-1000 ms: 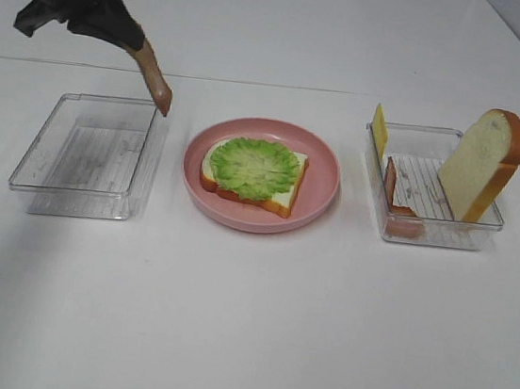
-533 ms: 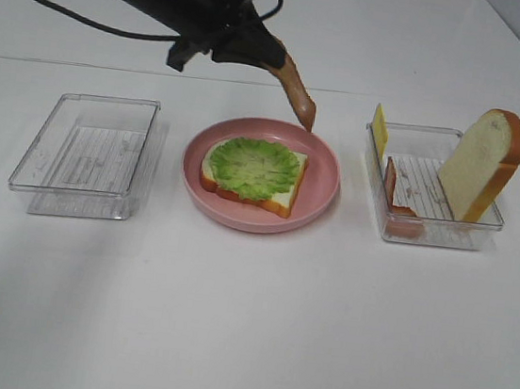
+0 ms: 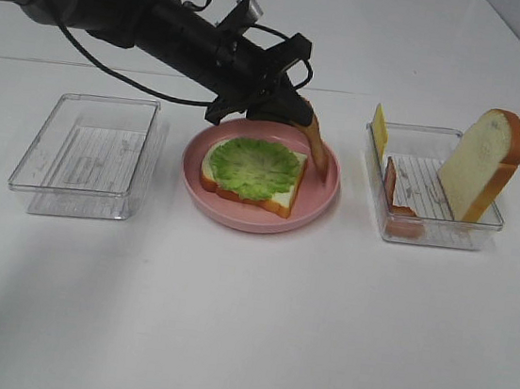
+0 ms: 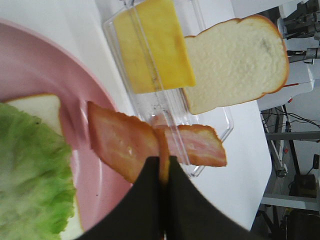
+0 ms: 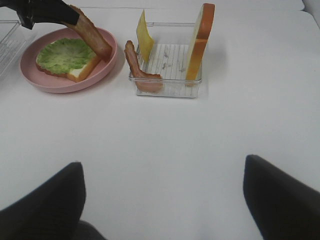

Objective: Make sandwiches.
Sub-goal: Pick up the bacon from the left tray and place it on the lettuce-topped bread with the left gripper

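Bacon strip in left hand, over pink plate

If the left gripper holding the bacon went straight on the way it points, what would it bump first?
Probably the pink plate, just beside the lettuce-topped bread. The left gripper points down there, and its bacon strip would touch first. Depth is hard to judge.

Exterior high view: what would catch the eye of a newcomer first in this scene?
The left arm's tool, shut on a bacon strip, holds it at the right side of the pink plate in the centre. On that plate lies a bread slice under green lettuce. In the clear tray on the right stands an upright bread slice.
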